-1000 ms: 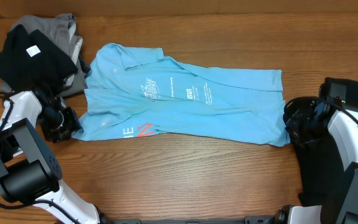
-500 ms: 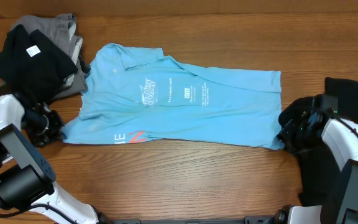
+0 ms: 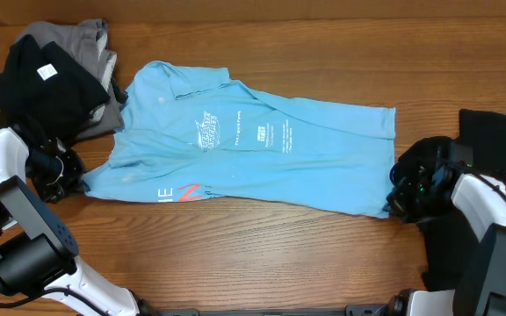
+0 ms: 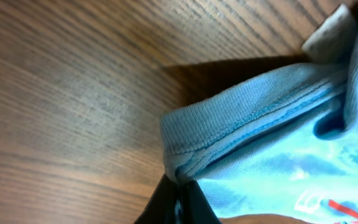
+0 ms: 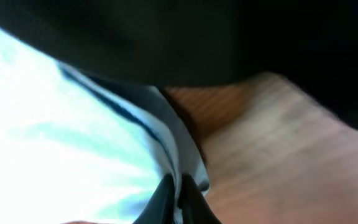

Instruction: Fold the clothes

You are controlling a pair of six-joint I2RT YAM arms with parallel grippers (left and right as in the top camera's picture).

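Light blue cotton T-shirt with white and pink-red print lies flat across the middle of the wooden tabletop. Its long axis runs left to right, slightly skewed, and diagonal creases cross the chest.

Left pincer is clamped on the shirt's near-left corner, close to the tabletop's left edge. The wrist view shows only a thin bite at the very tip of the stitched hem.

Right pincer is clamped on the near-right corner, toward the right edge. Its wrist view is blurred, but cloth sits between the closed fingers.

A crumpled black T-shirt lies over a grey T-shirt at the far-left corner, just touching the blue shirt's shoulder. More black cloth lies at the right edge.

Judgement: both near corners are gripped, ready for the near edge to be drawn taut and carried over.

To do it well:
- Raise both corners together and level.
- Keep gentle outward tension so the near edge stays straight.
- Keep the lift low, so the far half does not drag toward the black pile.
- Go slowly, since the left bite is shallow and a jerk could strip it.
- Lay the edge parallel to the far edge before letting go.
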